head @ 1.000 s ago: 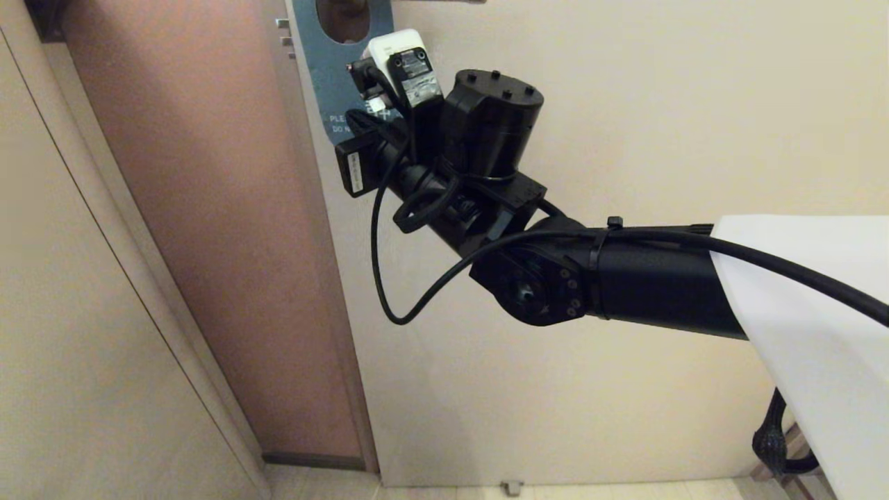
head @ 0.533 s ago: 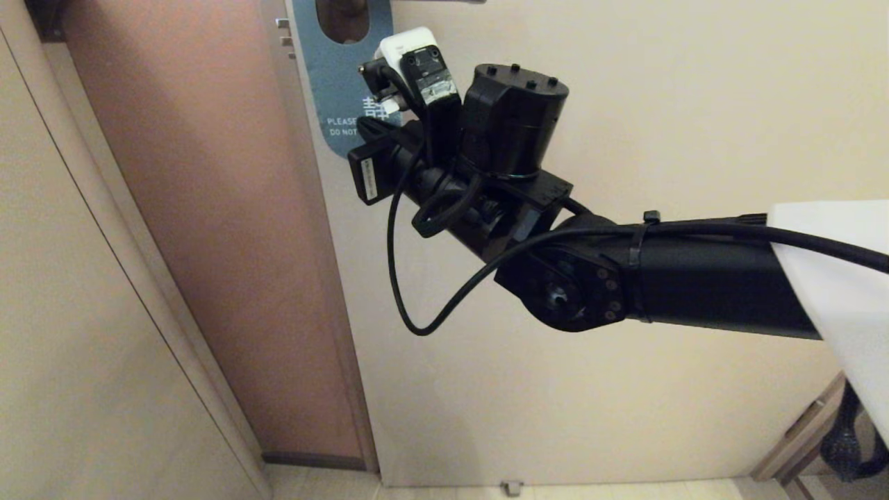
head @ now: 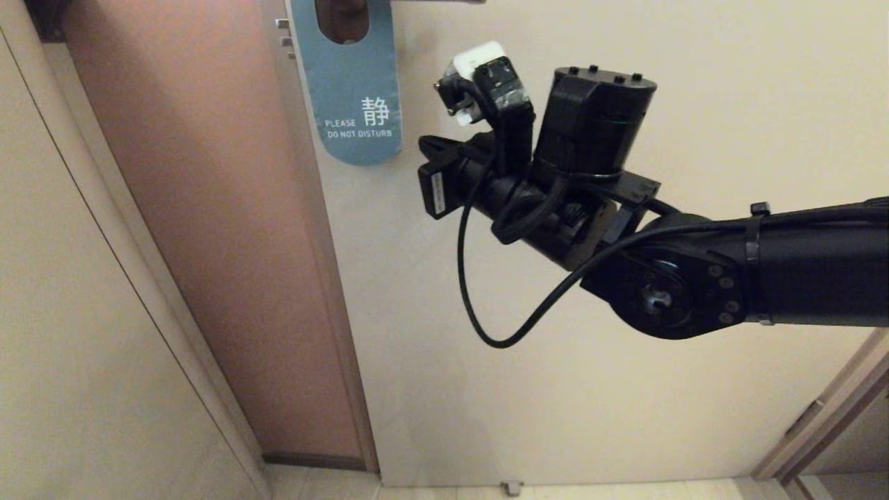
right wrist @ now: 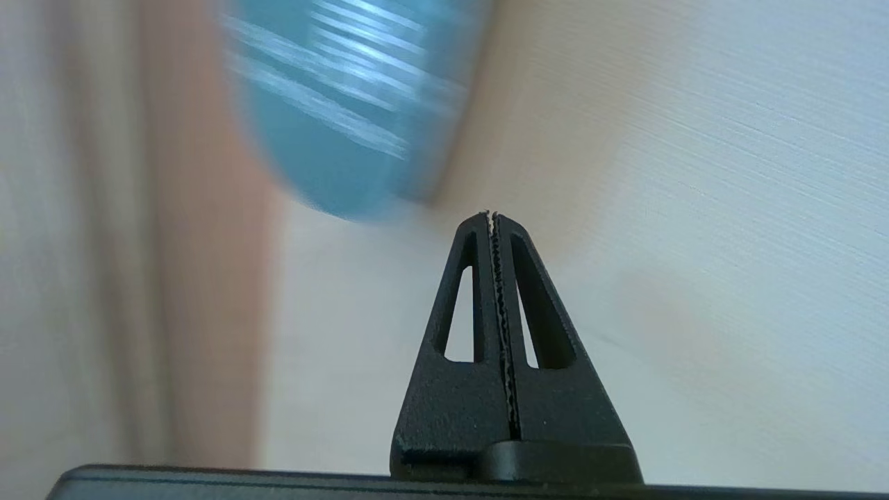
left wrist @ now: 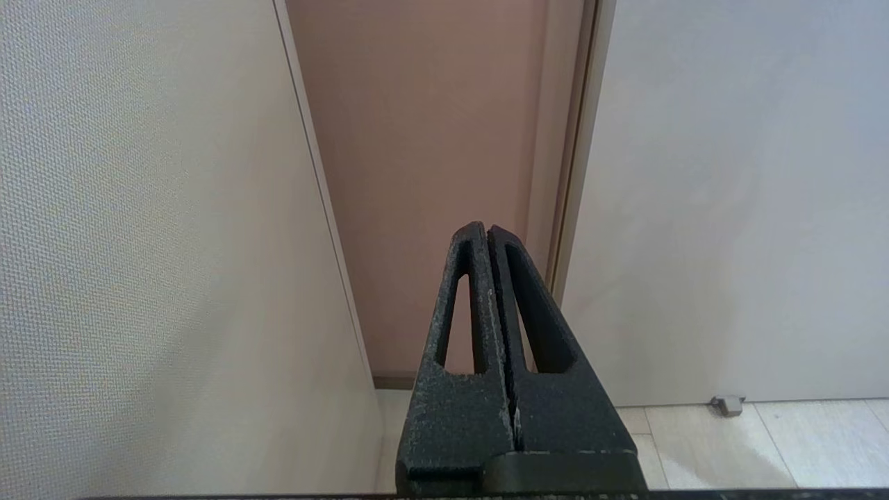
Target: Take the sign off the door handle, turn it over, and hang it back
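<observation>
The sign [head: 358, 90] hangs on the door with its teal-blue "DO NOT DISTURB" face outward. The dark door handle [head: 340, 17] shows through its oval hole at the top edge of the head view; most of the handle is cut off. My right arm [head: 542, 201] reaches in from the right, its wrist just right of the sign's lower end and apart from it. My right gripper [right wrist: 492, 217] is shut and empty, with the blurred sign [right wrist: 347, 125] beyond it. My left gripper [left wrist: 486, 228] is shut, empty and parked, pointing roughly level towards the door edge.
The cream door [head: 625, 83] fills the right side. A pinkish-brown surface [head: 208, 208] and a beige wall panel [head: 69, 312] lie to the left. Small silver latch bolts [head: 283, 31] sit on the door edge. A door stop [head: 512, 487] sits at the floor.
My right arm has drawn back to the right, away from the sign. The sign's lower half and its lettering, earlier covered by the wrist, now show fully.
</observation>
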